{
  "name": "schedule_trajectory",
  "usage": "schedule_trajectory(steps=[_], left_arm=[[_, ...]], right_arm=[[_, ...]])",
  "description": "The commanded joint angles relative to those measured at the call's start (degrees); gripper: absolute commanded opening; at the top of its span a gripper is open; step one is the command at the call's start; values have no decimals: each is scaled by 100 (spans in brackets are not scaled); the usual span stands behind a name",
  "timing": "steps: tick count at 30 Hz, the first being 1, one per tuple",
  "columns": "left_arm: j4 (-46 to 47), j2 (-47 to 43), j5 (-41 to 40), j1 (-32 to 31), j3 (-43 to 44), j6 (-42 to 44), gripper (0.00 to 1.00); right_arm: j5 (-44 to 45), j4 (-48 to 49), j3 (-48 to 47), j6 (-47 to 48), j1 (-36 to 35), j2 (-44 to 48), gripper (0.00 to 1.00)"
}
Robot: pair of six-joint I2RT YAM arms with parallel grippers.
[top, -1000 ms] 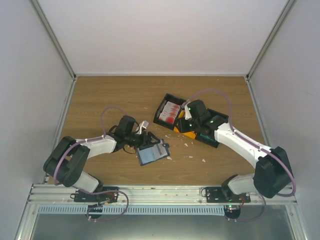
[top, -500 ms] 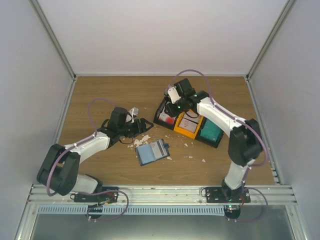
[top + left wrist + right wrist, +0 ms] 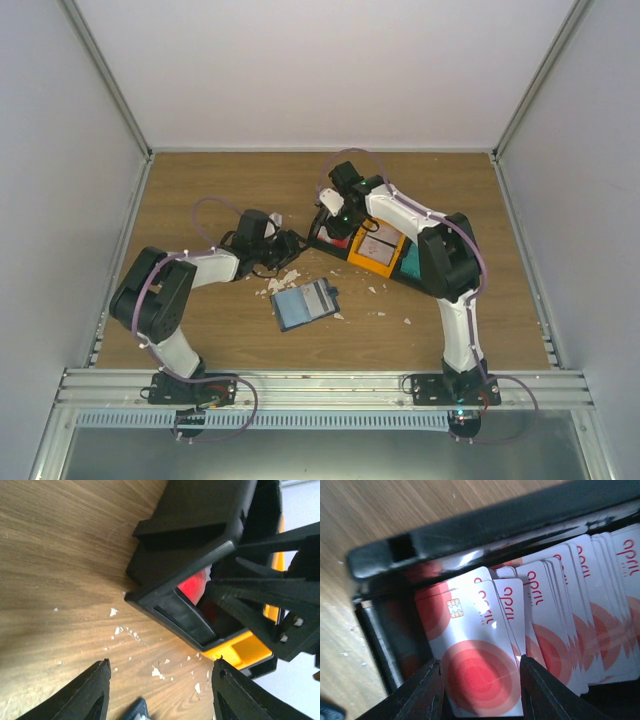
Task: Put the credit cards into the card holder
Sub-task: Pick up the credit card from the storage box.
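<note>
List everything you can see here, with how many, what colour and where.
table: one, wood brown, under everything
card holder: one, navy, blue-grey inside, open, mid-table
credit cards: fanned stack, uncountable, red and white, in the black tray
black tray: one, black, left end of the tray row
orange tray: one, orange, beside the black tray
third tray: one, black, teal inside, right end
scraps: many, white, scattered around the card holder
left gripper: one, black, open, by the black tray
right gripper: one, black, jaws astride the front card, grip unclear

Top camera looks down from 6 o'clock, well back; 2 wrist cameras hang close, both facing the black tray (image 3: 185, 545).
</note>
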State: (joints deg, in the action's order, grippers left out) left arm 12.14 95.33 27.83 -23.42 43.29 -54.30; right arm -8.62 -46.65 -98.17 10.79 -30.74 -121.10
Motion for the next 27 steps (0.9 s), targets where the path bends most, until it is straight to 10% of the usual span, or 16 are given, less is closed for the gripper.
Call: schedule_trajectory(steps=[1, 27], left_arm=[[808, 364, -24, -21, 171, -267, 55], [1511, 1365, -172, -204, 552, -351, 29]], right_arm=[[286, -151, -241, 253, -9, -326, 44], [-270, -459, -484, 444, -89, -578, 29]])
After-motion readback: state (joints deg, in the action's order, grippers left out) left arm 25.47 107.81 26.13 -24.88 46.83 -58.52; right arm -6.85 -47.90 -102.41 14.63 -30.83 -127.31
